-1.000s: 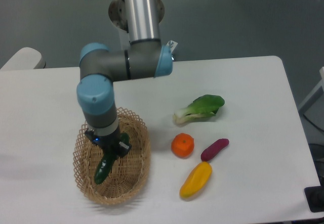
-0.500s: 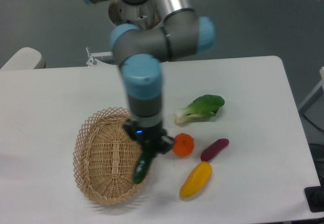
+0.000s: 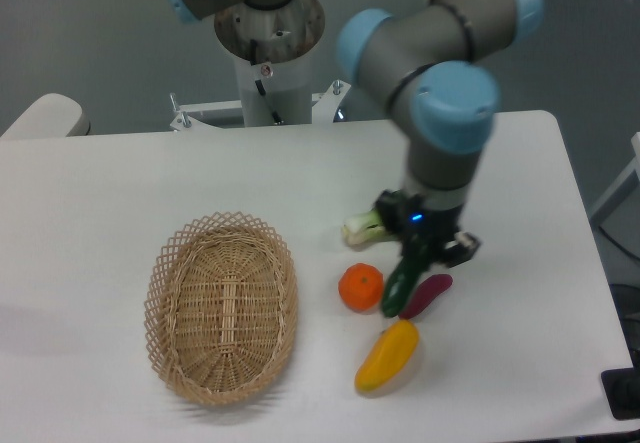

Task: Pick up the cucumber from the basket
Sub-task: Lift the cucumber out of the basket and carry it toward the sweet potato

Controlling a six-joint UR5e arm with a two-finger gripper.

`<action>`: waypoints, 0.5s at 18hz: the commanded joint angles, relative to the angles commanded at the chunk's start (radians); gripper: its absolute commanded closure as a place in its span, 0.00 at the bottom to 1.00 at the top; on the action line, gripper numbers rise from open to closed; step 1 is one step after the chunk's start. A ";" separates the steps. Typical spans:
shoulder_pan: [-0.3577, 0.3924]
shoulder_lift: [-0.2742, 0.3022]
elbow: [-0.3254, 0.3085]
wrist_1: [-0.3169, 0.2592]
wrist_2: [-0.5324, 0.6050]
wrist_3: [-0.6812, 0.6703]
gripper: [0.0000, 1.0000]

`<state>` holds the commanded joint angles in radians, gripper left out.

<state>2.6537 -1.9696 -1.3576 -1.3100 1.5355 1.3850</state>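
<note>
A: Tool (image 3: 415,259) clenched on the cucumber (image 3: 399,287), gripping its upper end; hanging dark green and tilted, lower tip down to the left

B: And relative to the basket (image 3: 222,307)?

A: Well apart from it, off to the right; basket on the white counter (image 3: 120,193) with only bare wicker showing inside

B: Around the cucumber?

A: In front of the gap between the orange fruit (image 3: 360,287) on its left and the purple sweet potato (image 3: 426,294) on its right; overlapping the sweet potato's near end in view, contact impossible to judge. Yellow pepper (image 3: 387,355) just below, lying slantwise. Pale stem of the bok choy (image 3: 364,226) peeking out left of the wrist, leafy part hidden behind the arm

B: Lifted clear of the counter?

A: Cannot tell from this single angle; lower tip close to the pepper's upper end
</note>
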 joint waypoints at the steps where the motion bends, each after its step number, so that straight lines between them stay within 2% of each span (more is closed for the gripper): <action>1: 0.006 -0.002 0.002 0.003 0.002 0.015 0.68; 9: 0.035 -0.005 0.006 0.000 0.000 0.068 0.68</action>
<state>2.6891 -1.9742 -1.3515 -1.3100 1.5355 1.4527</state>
